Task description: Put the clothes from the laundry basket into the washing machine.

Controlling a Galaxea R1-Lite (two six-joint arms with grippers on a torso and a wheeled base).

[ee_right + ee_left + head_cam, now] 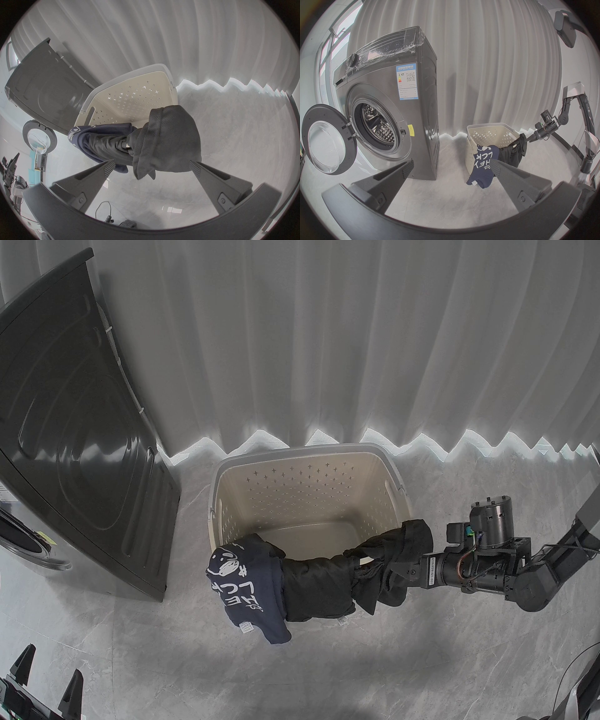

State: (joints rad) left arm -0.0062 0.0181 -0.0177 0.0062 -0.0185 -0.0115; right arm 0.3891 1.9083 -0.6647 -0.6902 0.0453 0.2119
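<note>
**Two garments draped over the basket rim, right gripper spread around the black one**

The cream laundry basket stands on the grey floor before a white curtain, with the dark grey washing machine just beside it on the robot's left. The machine's round door is swung wide open, and the steel drum shows behind it.

Both pieces of clothing lie across the basket's near rim. A navy T-shirt with white print hangs down the outside of the wall, near the left corner. A black garment touches it and stretches along the rim toward the right, where it bunches into a thick fold.

The right gripper reaches in from the robot's right at rim height. Its fingers are spread wide, not clenched, and the bunched black cloth sits between and over them, covering the tips in the head view.

The left gripper is low on the robot's left, well apart from the basket, facing the washing machine and the basket. Its fingers are parted and hold nothing
</note>
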